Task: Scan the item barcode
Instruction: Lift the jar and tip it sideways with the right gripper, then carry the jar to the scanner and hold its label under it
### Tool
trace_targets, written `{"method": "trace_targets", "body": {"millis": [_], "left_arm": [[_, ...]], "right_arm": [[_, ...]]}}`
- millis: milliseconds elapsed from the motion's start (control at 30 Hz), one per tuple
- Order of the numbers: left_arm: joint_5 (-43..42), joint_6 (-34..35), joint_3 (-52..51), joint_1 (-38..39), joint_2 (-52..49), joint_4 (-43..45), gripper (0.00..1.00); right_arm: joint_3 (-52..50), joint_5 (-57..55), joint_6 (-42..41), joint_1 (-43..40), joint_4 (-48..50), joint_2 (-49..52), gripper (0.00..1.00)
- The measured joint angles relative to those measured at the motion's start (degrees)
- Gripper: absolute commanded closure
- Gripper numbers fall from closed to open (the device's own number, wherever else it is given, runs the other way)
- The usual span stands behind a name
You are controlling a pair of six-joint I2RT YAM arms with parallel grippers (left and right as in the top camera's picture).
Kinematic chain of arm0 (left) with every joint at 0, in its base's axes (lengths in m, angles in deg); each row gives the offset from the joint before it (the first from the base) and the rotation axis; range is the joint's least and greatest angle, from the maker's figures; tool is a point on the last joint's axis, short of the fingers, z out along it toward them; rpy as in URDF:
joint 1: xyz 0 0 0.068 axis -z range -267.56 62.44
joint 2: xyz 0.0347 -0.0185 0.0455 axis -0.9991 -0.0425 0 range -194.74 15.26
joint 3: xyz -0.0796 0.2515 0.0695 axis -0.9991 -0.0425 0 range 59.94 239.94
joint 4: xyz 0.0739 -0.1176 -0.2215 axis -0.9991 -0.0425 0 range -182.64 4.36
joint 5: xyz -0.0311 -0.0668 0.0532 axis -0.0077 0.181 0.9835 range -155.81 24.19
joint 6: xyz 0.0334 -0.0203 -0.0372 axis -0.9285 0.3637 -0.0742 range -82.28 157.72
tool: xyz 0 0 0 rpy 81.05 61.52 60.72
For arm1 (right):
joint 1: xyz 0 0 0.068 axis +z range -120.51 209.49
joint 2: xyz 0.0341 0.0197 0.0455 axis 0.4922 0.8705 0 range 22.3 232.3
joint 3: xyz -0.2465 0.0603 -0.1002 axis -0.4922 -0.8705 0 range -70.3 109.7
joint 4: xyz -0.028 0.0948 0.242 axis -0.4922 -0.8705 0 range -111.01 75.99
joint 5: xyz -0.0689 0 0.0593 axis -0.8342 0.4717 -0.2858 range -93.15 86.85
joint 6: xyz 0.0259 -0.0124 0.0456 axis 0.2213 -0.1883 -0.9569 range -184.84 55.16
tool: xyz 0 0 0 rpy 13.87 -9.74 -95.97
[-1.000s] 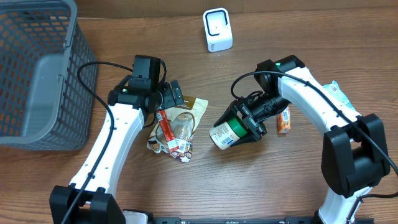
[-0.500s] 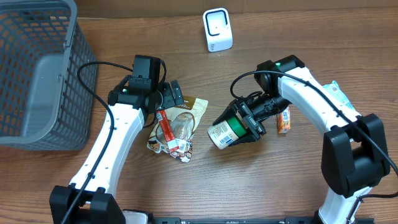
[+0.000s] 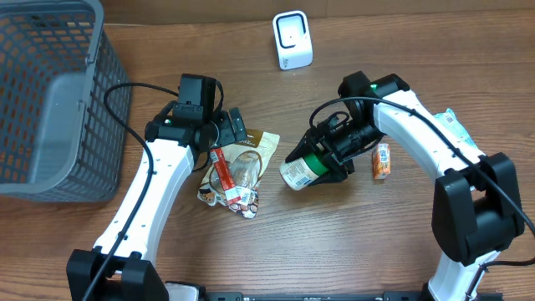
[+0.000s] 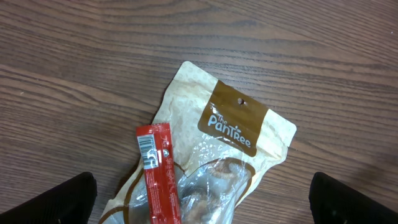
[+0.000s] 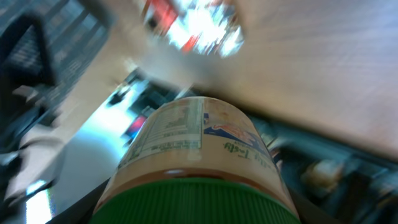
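Note:
The item is a jar with a green lid and a pale label (image 3: 298, 173), lying tilted in my right gripper (image 3: 328, 159), which is shut on its lid end. In the right wrist view the jar (image 5: 186, 143) fills the frame, lid nearest the camera, the picture blurred. I cannot make out a barcode. The white scanner (image 3: 292, 40) stands at the back of the table, well beyond the jar. My left gripper (image 3: 227, 132) is open, hovering over a tan snack pouch (image 4: 230, 124) with a red stick pack (image 4: 158, 177) on it; its fingertips (image 4: 62, 199) are spread wide with nothing held.
A dark mesh basket (image 3: 50, 100) fills the far left. A small orange packet (image 3: 381, 160) lies right of the jar. Another packet (image 3: 452, 122) pokes out behind the right arm. A black cable (image 3: 322, 113) loops above the jar.
My right gripper has turned and shifted the jar slightly up and to the left. The left arm has not moved.

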Motion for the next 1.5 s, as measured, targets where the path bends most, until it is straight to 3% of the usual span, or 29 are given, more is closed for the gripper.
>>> {"method": "trace_targets", "body": {"millis": [233,267,400,600,833,1000,1167,1500], "left_arm": [[0.0,0.0,0.0,0.0,0.0,0.0,0.00],[0.0,0.0,0.0,0.0,0.0,0.0,0.00],[0.0,0.0,0.0,0.0,0.0,0.0,0.00],[0.0,0.0,0.0,0.0,0.0,0.0,0.00],[0.0,0.0,0.0,0.0,0.0,0.0,0.00],[0.0,0.0,0.0,0.0,0.0,0.0,0.00],[0.0,0.0,0.0,0.0,0.0,0.0,0.00],[0.0,0.0,0.0,0.0,0.0,0.0,0.00]], "right_arm": [[0.0,-23.6,0.0,-0.1,8.4,0.0,0.89],[0.0,-26.2,0.0,-0.1,9.2,0.0,0.96],[0.0,-32.4,0.0,-0.1,15.7,0.0,0.96],[2.3,-36.2,2.3,-0.4,20.5,0.0,0.96],[17.5,-39.5,11.7,-1.1,20.9,0.0,0.96],[25.5,-44.8,17.4,-1.0,27.0,0.0,0.96],[26.5,-47.7,19.7,-1.1,38.6,0.0,0.96],[26.6,-48.9,20.9,-1.1,51.5,4.7,0.96]]}}
